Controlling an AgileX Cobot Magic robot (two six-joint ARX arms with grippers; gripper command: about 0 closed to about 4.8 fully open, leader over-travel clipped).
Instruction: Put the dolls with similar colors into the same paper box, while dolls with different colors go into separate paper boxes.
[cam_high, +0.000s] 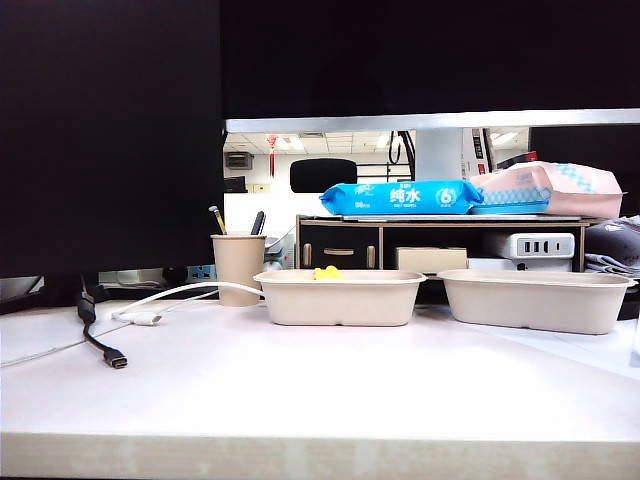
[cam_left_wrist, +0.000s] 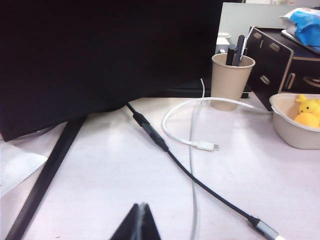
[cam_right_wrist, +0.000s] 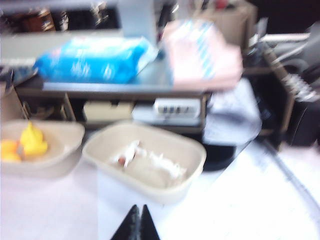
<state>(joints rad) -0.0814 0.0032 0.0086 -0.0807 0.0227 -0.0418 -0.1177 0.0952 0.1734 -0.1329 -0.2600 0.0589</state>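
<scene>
Since both yellow ducks (cam_right_wrist: 27, 145) sit together in the left-hand paper box (cam_high: 338, 297) and the two white cats (cam_right_wrist: 147, 162) lie on their sides in the right-hand paper box (cam_high: 535, 300), the sort looks finished as far as these views tell; the blur in the right wrist view leaves the cats' patches unreadable, and I cannot say exactly how each one is turned. From the exterior view only a sliver of yellow shows over the rim of the left box, and the cats are hidden below the rim of the right one. No doll is left out on the white table (cam_high: 320, 390). The two boxes stand side by side, near but apart, their long sides running across the table in front of the black shelf unit (cam_high: 440, 245). The right gripper (cam_right_wrist: 136, 222) is pinched fully together with nothing between its fingers, and the cats' box lies straight ahead of its tips, so that arm is plainly the nearer to it. The left gripper (cam_left_wrist: 141, 222) is likewise closed and empty, hanging over bare table by the black cable (cam_left_wrist: 200, 185) and white cable (cam_left_wrist: 192, 142), with the paper cup (cam_left_wrist: 231, 80) beyond and the ducks' box off to the side. Any coming move is likely just a retreat to rest.
</scene>
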